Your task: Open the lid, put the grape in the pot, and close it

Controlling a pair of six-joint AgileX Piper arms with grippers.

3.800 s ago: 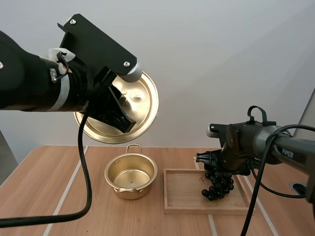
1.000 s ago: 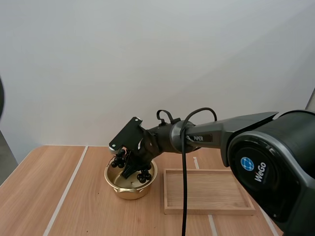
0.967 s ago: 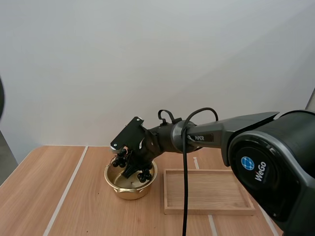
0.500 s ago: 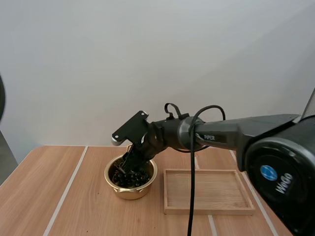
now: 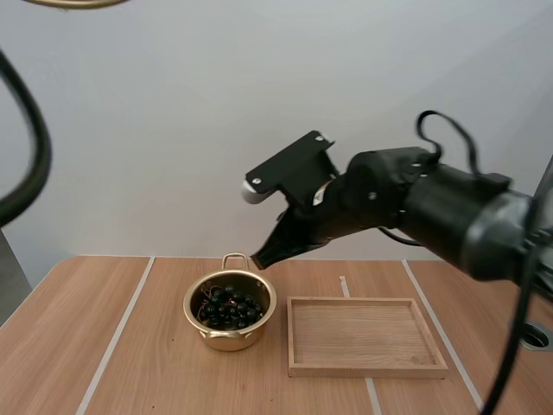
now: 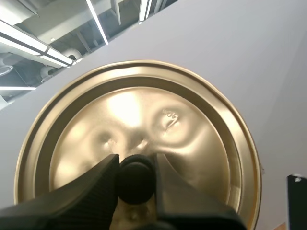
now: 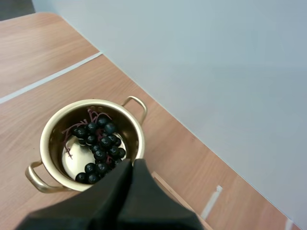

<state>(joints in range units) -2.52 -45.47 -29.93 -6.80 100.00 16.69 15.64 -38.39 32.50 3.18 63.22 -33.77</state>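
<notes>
Grapes (image 5: 227,304) are in the pot (image 5: 226,335), so the lid goes on next. Left gripper (image 6: 135,162) pinches the lid (image 6: 187,139) by its knob (image 6: 136,182), high up at left. Right gripper (image 5: 262,256) is closed and empty, just above the pot rim, so clear it first. Level the lid, centre it, lower straight. It's round with no long axis; the knob faces your left wrist.

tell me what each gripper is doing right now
Left gripper: jaws closed on the lid's knob.
Right gripper: jaws closed on nothing, by the pot holding the grapes.
</notes>
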